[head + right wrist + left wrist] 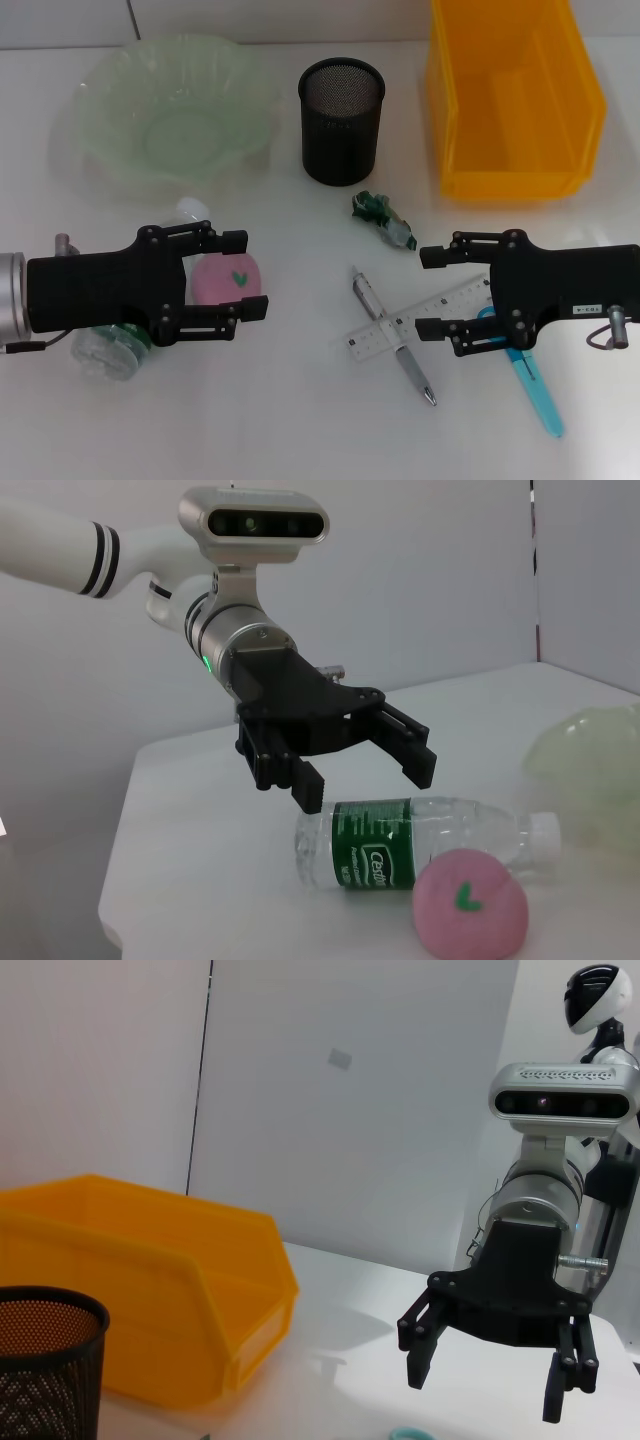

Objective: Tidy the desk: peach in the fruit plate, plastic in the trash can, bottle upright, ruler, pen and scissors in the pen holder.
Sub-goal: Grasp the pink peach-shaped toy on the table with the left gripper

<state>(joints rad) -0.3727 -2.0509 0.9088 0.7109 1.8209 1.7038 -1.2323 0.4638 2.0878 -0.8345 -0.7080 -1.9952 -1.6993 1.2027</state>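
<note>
A pink peach [225, 278] [470, 905] lies beside a clear bottle [400, 845] that is on its side, white cap [192, 208] toward the green fruit plate [175, 105]. My left gripper [250, 273] [365, 780] hovers open just above them, holding nothing. The black mesh pen holder [341, 120] stands at centre back, and the orange trash can [510, 95] at back right. Green crumpled plastic [382, 218] lies in front of them. My right gripper [430, 292] [490, 1385] is open above the ruler [420, 318], next to the pen [393, 335] and over the blue scissors [530, 380].
The fruit plate's rim [590, 770] lies just past the bottle cap. The pen holder [45, 1360] and the trash can [150, 1280] stand close together at the back. The table's far edge meets a white wall.
</note>
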